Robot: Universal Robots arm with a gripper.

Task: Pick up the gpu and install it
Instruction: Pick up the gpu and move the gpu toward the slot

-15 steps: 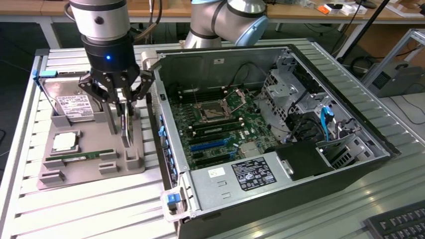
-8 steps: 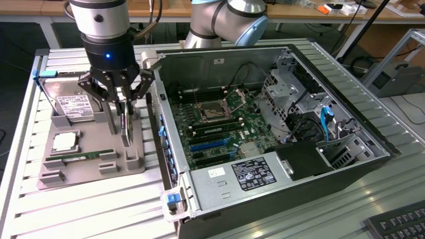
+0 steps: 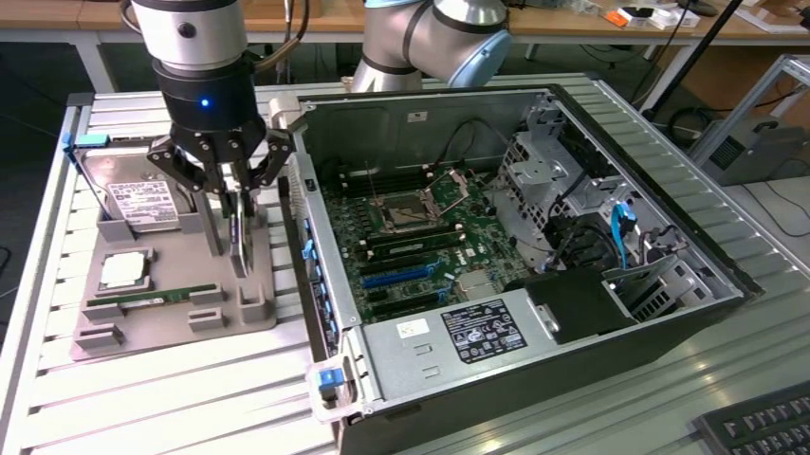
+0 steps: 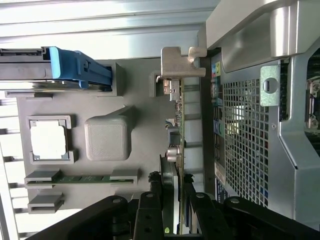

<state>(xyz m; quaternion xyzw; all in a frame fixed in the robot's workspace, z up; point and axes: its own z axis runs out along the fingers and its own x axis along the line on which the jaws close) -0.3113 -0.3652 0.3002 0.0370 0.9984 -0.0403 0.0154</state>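
Observation:
The gpu (image 3: 239, 248) hangs on edge from my gripper above the grey holder tray (image 3: 165, 324), just beside the open computer case (image 3: 708, 270). My gripper (image 3: 231, 204) comes straight down over it with a finger on each side of the card, shut on its upper edge. From the wrist view the gpu (image 4: 179, 120) runs edge-on away from my gripper (image 4: 172, 197), ending in its silvery bracket (image 4: 180, 62). The card's lower end is clear of the tray. The motherboard (image 3: 418, 246) lies exposed inside the case.
The tray also carries a hard drive (image 3: 139, 201) with a blue-handled carrier (image 4: 75, 67), a CPU (image 3: 123, 271) and a green RAM stick (image 3: 158, 299). The case wall (image 4: 245, 135) rises close beside the card. A keyboard (image 3: 760, 427) lies at the exterior view's lower right.

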